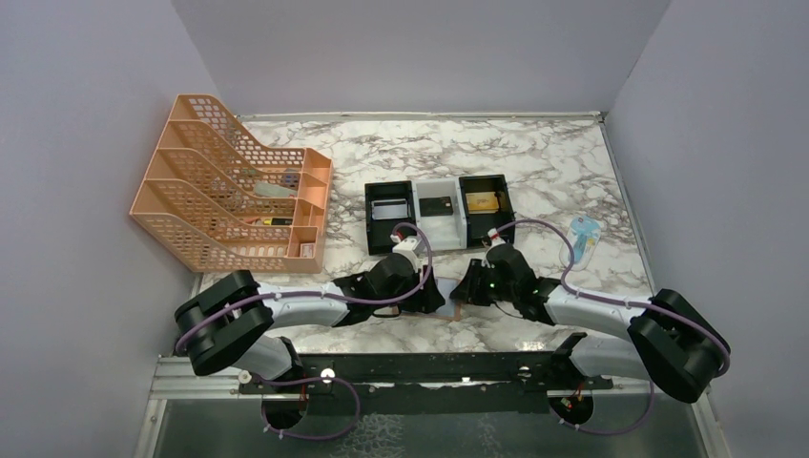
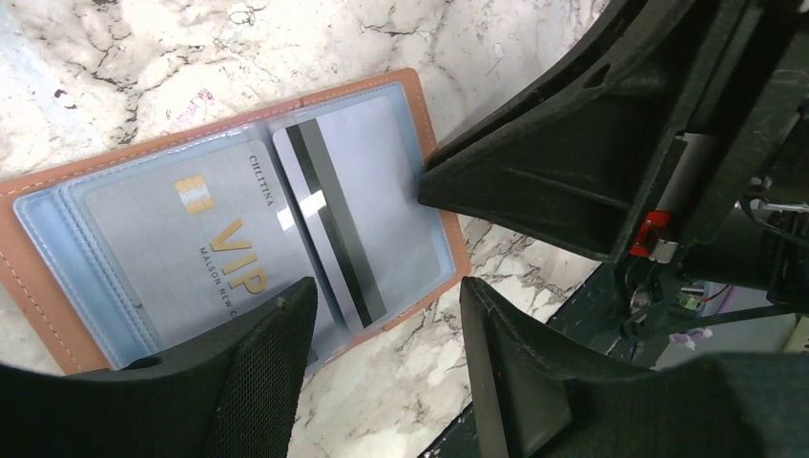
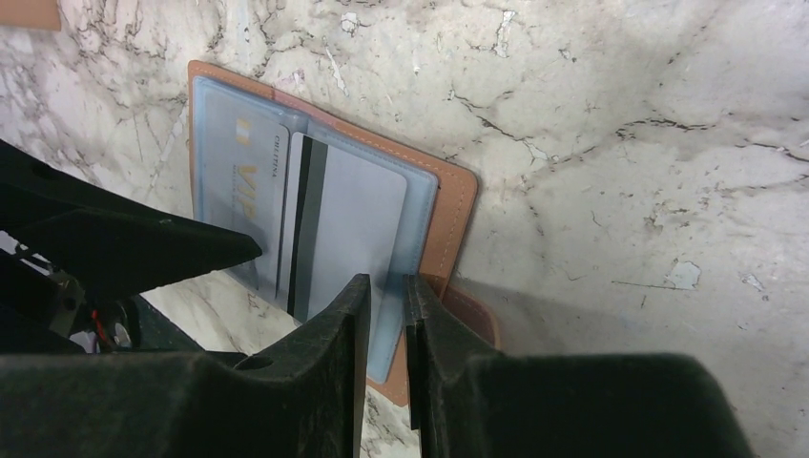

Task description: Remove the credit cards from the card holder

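**Card holder** (image 3: 450, 215): lies open and flat on the desk (image 3: 620, 191), at the near side between the two arms, with the blue sleeves facing up. A silver VIP card (image 2: 191, 248) sits face up in one sleeve. A striped card (image 2: 377, 205) lies beside it, magnetic stripe up.

**Left gripper** (image 2: 386, 286): fingers apart, poised over the holder's near edge. The striped card's end shows in the gap between them.

**Right gripper** (image 3: 387, 281): fingers almost together, with the sleeve's outer edge in the slit. Clamped or only touching: cannot tell.

**Step in hand (judged):** draw out the striped card.
- The right gripper should pin leather and film at the rim, never the card itself.
- The left gripper should come down and close on bare card only, not on the plastic.
- Pull low and straight along the card's length.
- Risk: if film is caught with the card, the whole holder drags or folds.

**Counts**
- Card holder: 1.
- Cards seen in it: 2. Whether more sit behind them cannot be told.
- Tray (image 1: 460, 225): 1, with three compartments and one flat piece in each.
- Orange file rack (image 1: 229, 191): 1.
- Small blue-and-white object (image 1: 584, 237): 1, to the right of the tray.
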Controlling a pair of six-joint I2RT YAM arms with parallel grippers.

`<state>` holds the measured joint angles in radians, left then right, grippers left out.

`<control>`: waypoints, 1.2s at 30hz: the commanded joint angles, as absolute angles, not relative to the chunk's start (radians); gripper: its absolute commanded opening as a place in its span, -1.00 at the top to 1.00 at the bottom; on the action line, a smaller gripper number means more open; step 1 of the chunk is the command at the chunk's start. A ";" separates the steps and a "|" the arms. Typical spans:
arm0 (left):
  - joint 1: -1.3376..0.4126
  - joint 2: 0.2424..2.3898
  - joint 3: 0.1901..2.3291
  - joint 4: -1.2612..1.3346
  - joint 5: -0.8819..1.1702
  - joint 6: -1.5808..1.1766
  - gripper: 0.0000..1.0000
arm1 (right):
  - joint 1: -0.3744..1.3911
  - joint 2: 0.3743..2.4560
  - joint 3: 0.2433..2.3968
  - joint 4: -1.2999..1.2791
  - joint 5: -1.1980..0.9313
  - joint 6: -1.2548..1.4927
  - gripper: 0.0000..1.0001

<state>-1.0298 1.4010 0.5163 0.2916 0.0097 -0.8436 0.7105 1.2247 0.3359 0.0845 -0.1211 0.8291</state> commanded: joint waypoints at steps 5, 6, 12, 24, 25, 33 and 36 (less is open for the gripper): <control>-1.036 1.446 0.527 0.357 -0.005 -0.877 -0.11 | 0.712 1.283 0.301 0.031 -0.068 0.801 0.59; -1.037 1.447 0.523 0.362 -0.008 -0.883 -0.09 | 0.711 1.288 0.302 0.033 -0.072 0.802 0.59; -1.037 1.410 0.505 0.371 -0.024 -0.887 -0.08 | 0.712 1.307 0.295 0.053 -0.090 0.809 0.59; -1.039 1.426 0.477 0.370 -0.069 -0.911 -0.08 | 0.711 1.300 0.295 0.033 -0.082 0.824 0.59; -1.039 1.429 0.476 0.369 -0.069 -0.907 -0.08 | 0.712 1.294 0.293 0.029 -0.081 0.824 0.59; -1.039 1.470 0.481 0.352 -0.062 -0.903 -0.08 | 0.712 1.254 0.324 -0.016 -0.109 0.808 0.58; -1.039 1.459 0.477 0.336 -0.079 -0.905 -0.08 | 0.712 1.214 0.341 -0.037 -0.123 0.796 0.53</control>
<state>-1.0328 1.4502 0.4858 0.3683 -0.0334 -0.9047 0.7101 1.2434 0.3397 0.1139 -0.1398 0.8341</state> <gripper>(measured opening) 0.540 0.219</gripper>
